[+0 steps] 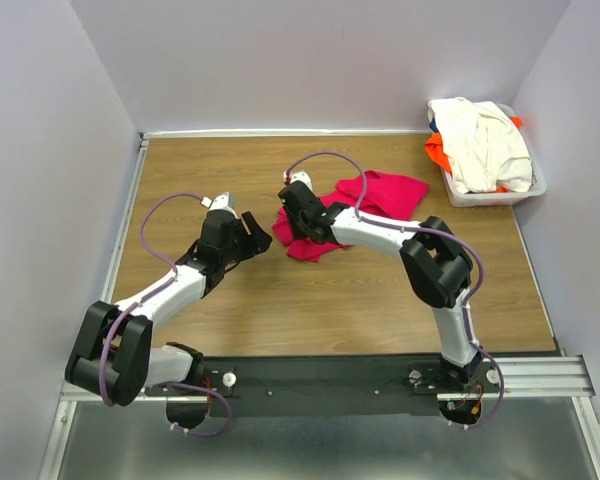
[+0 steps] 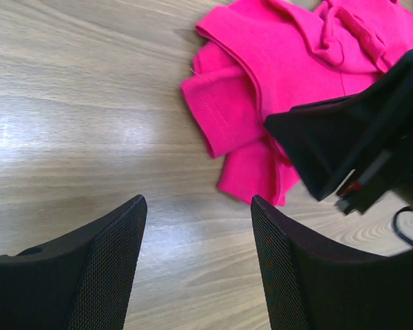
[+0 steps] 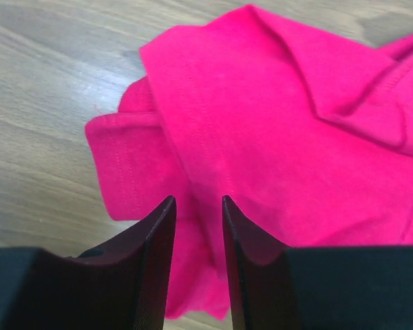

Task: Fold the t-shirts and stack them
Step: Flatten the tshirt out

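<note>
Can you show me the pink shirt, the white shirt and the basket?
pink shirt [image 1: 385, 190]: view from above, on its spread-out middle part.
white shirt [image 1: 485, 145]: view from above, on the middle of the cloth heaped in the basket.
basket [image 1: 492, 198]: view from above, on its near wall.

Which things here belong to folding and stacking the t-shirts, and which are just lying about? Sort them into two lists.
Part of the job: pink t-shirt; cream-white t-shirt; orange t-shirt; left tool; right tool.

Just there: white basket, holding the cream-white and orange shirts; wooden table, under the pink one.
</note>
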You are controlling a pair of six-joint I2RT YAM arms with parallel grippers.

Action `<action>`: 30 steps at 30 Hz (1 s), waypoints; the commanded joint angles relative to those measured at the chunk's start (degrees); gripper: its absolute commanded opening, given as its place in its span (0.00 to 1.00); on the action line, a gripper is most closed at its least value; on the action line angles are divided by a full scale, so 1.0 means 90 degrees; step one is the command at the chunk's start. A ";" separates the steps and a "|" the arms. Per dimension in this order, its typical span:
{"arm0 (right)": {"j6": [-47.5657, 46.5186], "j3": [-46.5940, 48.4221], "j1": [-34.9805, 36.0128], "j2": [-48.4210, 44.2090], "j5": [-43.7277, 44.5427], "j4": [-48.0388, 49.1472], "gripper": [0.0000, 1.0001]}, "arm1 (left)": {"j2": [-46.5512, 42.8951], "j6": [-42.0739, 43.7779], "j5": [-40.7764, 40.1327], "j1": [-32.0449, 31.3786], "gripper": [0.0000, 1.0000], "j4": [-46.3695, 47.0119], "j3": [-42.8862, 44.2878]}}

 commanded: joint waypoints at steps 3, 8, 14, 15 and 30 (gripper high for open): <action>-0.0220 0.0565 0.0293 0.0405 0.0796 -0.0070 0.54 | -0.0100 0.0075 -0.0168 0.0062 0.70 -0.0080 -0.0045; -0.0200 0.0760 0.0351 0.0649 0.1296 -0.0070 0.57 | -0.0091 0.0074 -0.0120 0.0081 0.70 -0.0002 -0.0085; -0.0278 0.1034 0.0371 0.1010 0.1638 -0.0079 0.52 | -0.0120 0.0035 -0.0051 0.0091 0.70 0.0037 -0.0104; -0.0307 0.1092 0.0371 0.1098 0.1687 -0.0079 0.51 | -0.0130 0.0035 -0.0041 0.0082 0.70 0.0047 -0.0104; -0.0317 0.1181 0.0352 0.1079 0.2449 -0.0080 0.02 | 0.0007 0.0006 0.0378 0.0081 0.69 0.0301 -0.0280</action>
